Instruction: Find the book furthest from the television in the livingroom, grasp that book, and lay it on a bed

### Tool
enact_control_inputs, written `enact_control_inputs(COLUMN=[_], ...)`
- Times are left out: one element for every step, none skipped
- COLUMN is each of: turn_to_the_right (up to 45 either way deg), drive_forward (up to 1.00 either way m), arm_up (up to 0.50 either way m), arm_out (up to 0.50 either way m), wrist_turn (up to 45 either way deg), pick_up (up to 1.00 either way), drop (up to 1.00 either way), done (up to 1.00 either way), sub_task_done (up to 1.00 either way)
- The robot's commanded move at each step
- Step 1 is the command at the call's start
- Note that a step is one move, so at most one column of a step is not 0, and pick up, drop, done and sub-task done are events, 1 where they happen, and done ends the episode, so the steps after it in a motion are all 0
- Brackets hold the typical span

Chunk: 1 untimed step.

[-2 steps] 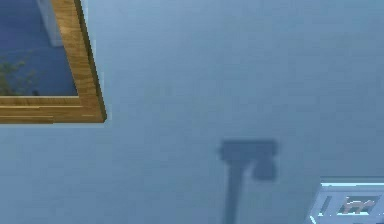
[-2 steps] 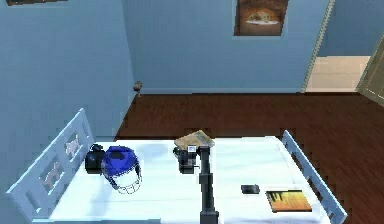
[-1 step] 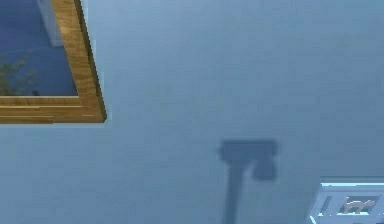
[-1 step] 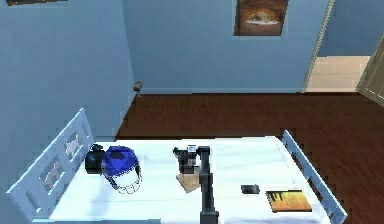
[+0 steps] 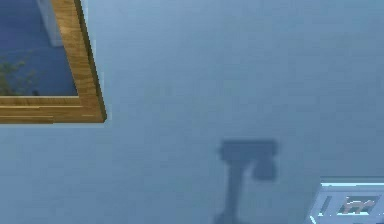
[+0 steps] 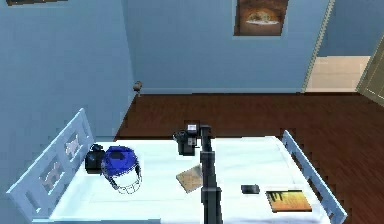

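- Forward view — a pale blue wall (image 5: 250, 80), with a wood-framed painting (image 5: 40, 60) at upper left.
- Arm side view — the dark gripper (image 6: 184, 142) is above the white-railed bed (image 6: 60, 160); I cannot tell whether it holds anything. A flat tan book (image 6: 190, 179) lies on the mattress beside the arm. If that is the laid book, retreat straight upward, without dragging it.

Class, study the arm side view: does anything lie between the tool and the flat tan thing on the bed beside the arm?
Nothing visible does. Only bare bed separates the tool from the flat tan thing. The blue helmet lies off to the picture's left, the yellow book right of the arm.
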Motion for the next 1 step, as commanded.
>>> enact_control_inputs(turn_to_the_right=[0.0], drive_forward=[0.00], arm_up=[0.00], arm_out=[-0.08], wrist_turn=[0.0], pick_up=[0.00], drop=[0.00], done=[0.00], sub_task_done=[0.00])
